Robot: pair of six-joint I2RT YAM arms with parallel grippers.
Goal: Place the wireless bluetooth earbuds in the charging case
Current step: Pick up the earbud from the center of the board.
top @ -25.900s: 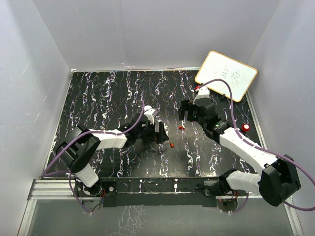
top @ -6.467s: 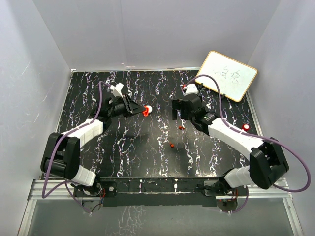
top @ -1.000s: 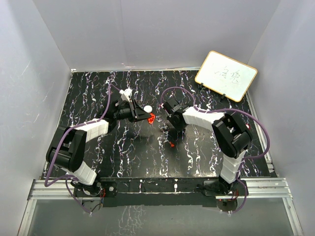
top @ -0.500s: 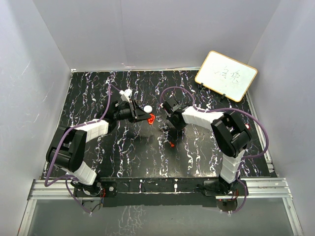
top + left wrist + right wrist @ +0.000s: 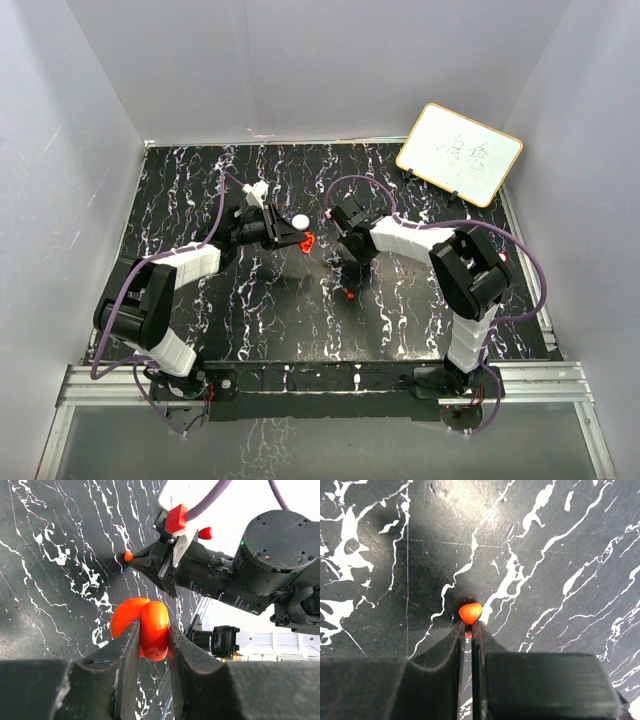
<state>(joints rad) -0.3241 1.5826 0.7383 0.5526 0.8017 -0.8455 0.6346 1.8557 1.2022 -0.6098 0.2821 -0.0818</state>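
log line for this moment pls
left gripper: shut on red charging case | right gripper: shut on red earbud at fingertips | second red earbud: loose on table | stage: earbud not yet in case

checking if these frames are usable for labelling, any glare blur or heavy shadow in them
Left wrist: upper right background blown out white, red charging case sharp, near fingers dark and soft. Right wrist: red earbud crisp, a soft dark shadow around it. Top external: evenly lit, no strong glare.
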